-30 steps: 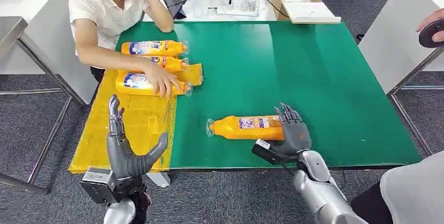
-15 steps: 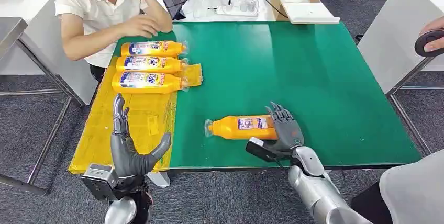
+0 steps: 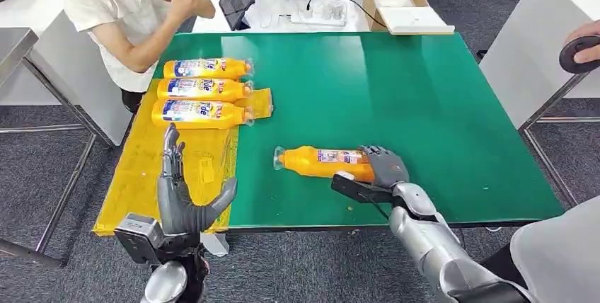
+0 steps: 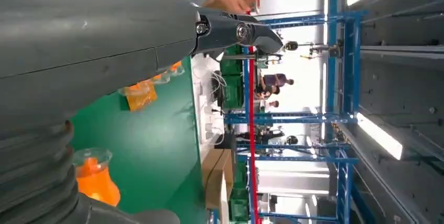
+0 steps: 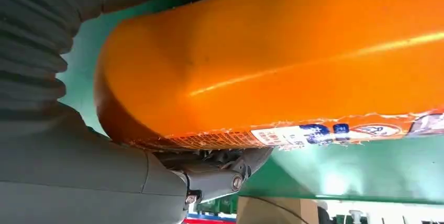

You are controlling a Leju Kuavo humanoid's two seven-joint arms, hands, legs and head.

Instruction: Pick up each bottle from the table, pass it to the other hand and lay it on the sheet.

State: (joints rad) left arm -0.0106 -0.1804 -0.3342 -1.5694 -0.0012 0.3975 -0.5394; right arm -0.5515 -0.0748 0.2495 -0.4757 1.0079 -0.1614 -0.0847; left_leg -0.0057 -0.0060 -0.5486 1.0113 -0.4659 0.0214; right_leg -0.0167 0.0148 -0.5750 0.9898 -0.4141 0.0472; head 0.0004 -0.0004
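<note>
Surface: a green table point(image 3: 424, 105) in a workshop with grey floor; a yellow sheet point(image 3: 134, 183) covers its left end.
Right hand: the right hand point(image 3: 385, 168) wraps the base of an orange bottle point(image 3: 322, 162), fingers over the top and thumb below, clamped on it near the table's front edge.
Bottle: it lies on its side, cap pointing toward the left hand.
Left hand: the left hand point(image 3: 180, 197) stands upright at the sheet's front edge, fingers apart, holding nothing.
Open room: bare green stretches beyond the right hand and between the two hands.
In the way: three bottles point(image 3: 202, 90) lie side by side on the sheet's far part, well beyond the left hand.
Around: a seated person point(image 3: 134, 13) sits at the far left corner; a cardboard box point(image 3: 400, 2) rests on a white table behind.
</note>
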